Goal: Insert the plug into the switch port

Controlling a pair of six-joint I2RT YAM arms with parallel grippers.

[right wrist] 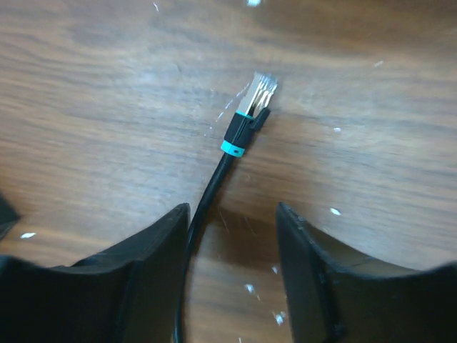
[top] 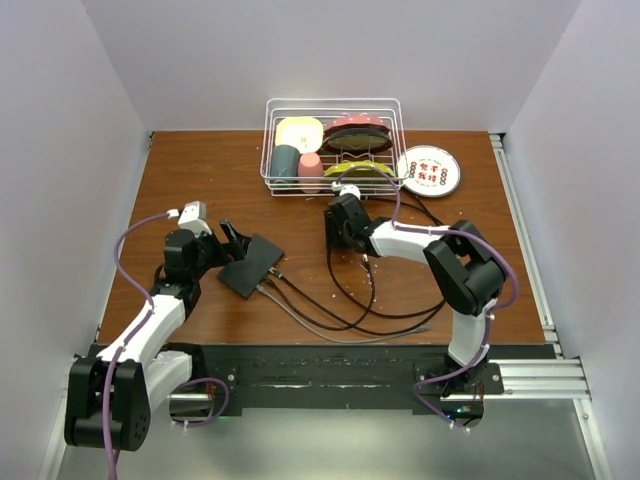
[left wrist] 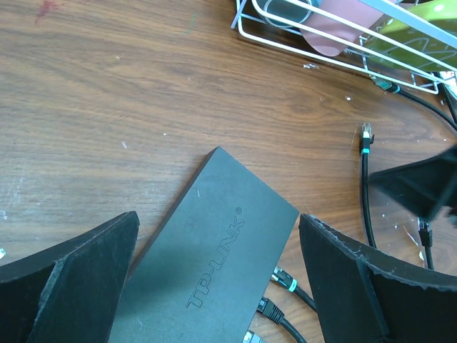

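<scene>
The switch (top: 252,266) is a flat matte black box lying at an angle on the wooden table, with three cables plugged into its near edge (left wrist: 284,279). My left gripper (left wrist: 218,218) is open, with one finger on each side of the switch (left wrist: 214,243), not touching it. The loose plug (right wrist: 253,100) has a metal tip and a teal band, and lies flat on the table ahead of my right gripper (right wrist: 233,207). Its black cable runs back between the jaws, close along the left finger (right wrist: 153,250). A wide gap remains, so nothing is clamped. The same plug (left wrist: 366,133) shows in the left wrist view.
A white wire dish rack (top: 335,145) with cups and plates stands at the back, and its corner (left wrist: 321,57) is near the plug. A round patterned plate (top: 428,170) lies to its right. Loops of black and grey cable (top: 370,310) cross the table between the arms.
</scene>
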